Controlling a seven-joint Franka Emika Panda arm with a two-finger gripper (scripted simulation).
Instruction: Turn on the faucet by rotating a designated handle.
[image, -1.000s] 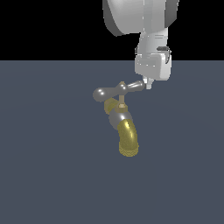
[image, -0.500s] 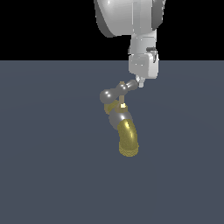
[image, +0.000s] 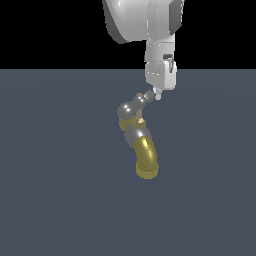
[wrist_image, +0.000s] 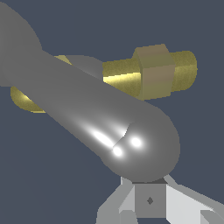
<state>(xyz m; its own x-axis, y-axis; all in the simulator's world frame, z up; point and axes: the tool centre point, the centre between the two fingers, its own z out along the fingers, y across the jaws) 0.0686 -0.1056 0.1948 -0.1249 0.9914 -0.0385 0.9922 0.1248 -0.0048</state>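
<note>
The faucet (image: 146, 157) stands on the dark floor at the middle of the exterior view, with a curved brass-yellow spout and a grey middle joint. Its silver handle (image: 135, 103) is a bar with bulbous ends above the spout. My gripper (image: 157, 95) hangs from above, its tip touching the handle's end on the exterior view's right. The jaws look closed together and hold nothing. In the wrist view the handle (wrist_image: 109, 122) fills the frame, its rounded end right against my gripper (wrist_image: 148, 201). A brass stem with a hex nut (wrist_image: 153, 72) shows behind it.
A flat dark grey-blue floor (image: 50, 200) lies all around the faucet. The white arm (image: 145, 22) comes down from the top of the exterior view.
My gripper has moved toward the exterior view's left, staying against the handle's end. The handle has turned with it and now looks shorter in the exterior view.
</note>
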